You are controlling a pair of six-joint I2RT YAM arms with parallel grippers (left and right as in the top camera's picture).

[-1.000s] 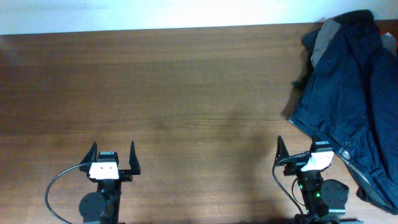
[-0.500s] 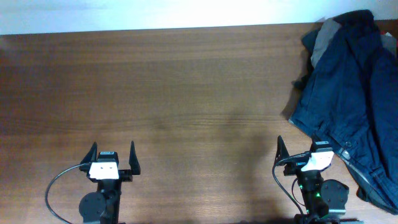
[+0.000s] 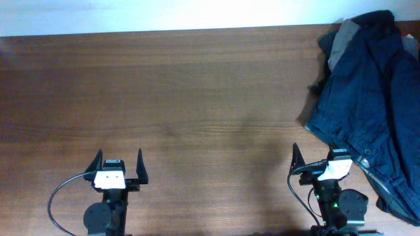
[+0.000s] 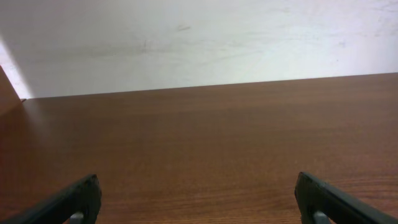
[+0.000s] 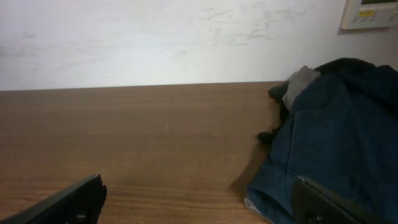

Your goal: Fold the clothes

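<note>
While left hand (image 3: 119, 157) & right hand (image 3: 317, 157) both sit wide open, empty, at near tabletop (image 3: 197, 98) edge, navy clothes (image 3: 367, 98) lie heaped just beside right hand.

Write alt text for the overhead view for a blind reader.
Dark blue clothes, a grey garment peeking from the far end, lie heaped at the right edge of the table. The left gripper and right gripper sit open and empty at the near edge, the right one close beside the heap.
</note>
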